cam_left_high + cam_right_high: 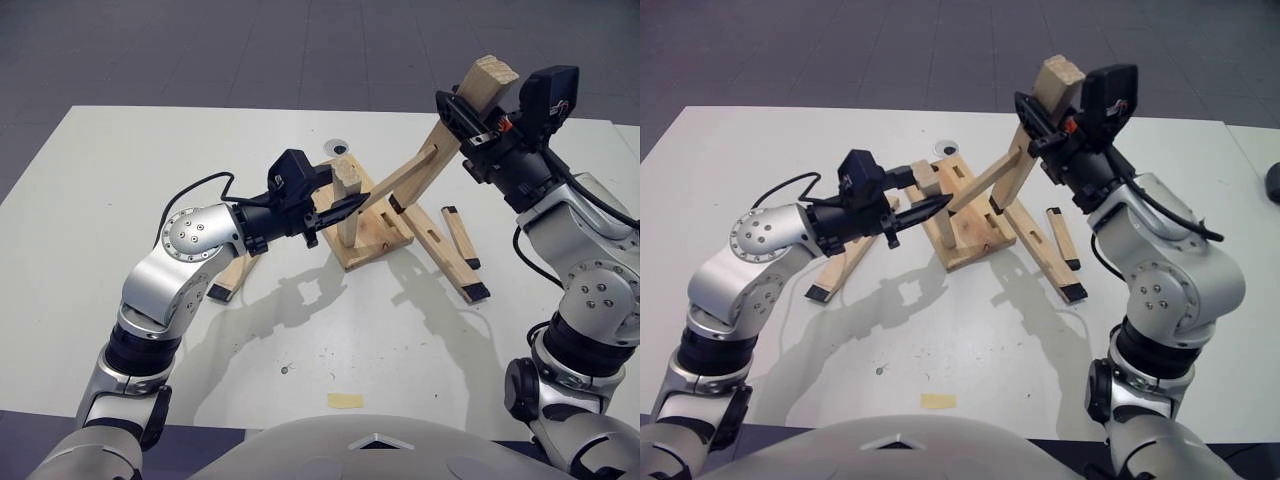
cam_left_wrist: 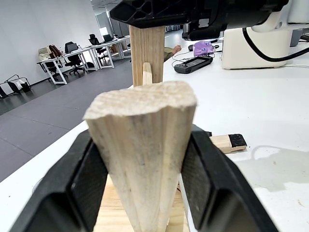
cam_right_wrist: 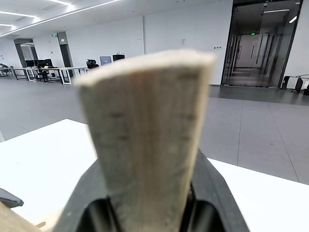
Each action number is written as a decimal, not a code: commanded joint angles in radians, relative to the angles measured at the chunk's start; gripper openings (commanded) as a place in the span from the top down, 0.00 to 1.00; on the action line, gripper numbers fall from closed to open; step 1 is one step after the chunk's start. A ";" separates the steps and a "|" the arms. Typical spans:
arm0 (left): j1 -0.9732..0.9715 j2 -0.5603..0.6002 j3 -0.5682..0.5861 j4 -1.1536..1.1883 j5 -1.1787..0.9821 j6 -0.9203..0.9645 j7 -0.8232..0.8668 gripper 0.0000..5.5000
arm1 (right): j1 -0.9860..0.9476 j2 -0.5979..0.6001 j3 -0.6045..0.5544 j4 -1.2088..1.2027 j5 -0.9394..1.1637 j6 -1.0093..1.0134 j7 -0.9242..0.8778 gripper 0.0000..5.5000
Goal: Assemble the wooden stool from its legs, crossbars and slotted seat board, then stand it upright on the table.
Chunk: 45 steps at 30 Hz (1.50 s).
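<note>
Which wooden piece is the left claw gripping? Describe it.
Find the slotted seat board on the table. One leg stands upright on it, pinched by the left gripper. The right gripper holds a tilted leg and the loose legs lie flat; only this one is vertical.

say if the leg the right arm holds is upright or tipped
Tipped. The right leg slants above the board, unlike the upright left leg.

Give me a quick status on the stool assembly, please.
Left gripper shut on upright leg on seat board. Right gripper shut on tilted leg, raised. Loose pieces on table both sides.
</note>
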 commanded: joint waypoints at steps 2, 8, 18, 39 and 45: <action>0.043 0.021 -0.062 0.075 0.075 0.055 0.004 0.63 | 0.084 0.043 0.053 0.071 0.084 0.080 0.037 0.82; 0.038 0.018 -0.066 0.086 0.084 0.048 0.001 0.63 | 0.135 0.042 0.085 0.141 0.049 0.024 0.074 0.82; 0.038 0.024 -0.071 0.094 0.089 0.043 -0.002 0.63 | 0.098 0.067 0.142 0.148 0.047 -0.015 0.070 0.82; 0.056 0.021 -0.062 0.098 0.050 0.026 -0.052 0.63 | 0.055 0.118 0.164 0.211 0.052 -0.085 0.124 0.82; 0.070 0.051 -0.019 0.065 -0.062 0.040 -0.163 0.63 | 0.044 0.119 0.155 0.238 0.078 -0.091 0.160 0.82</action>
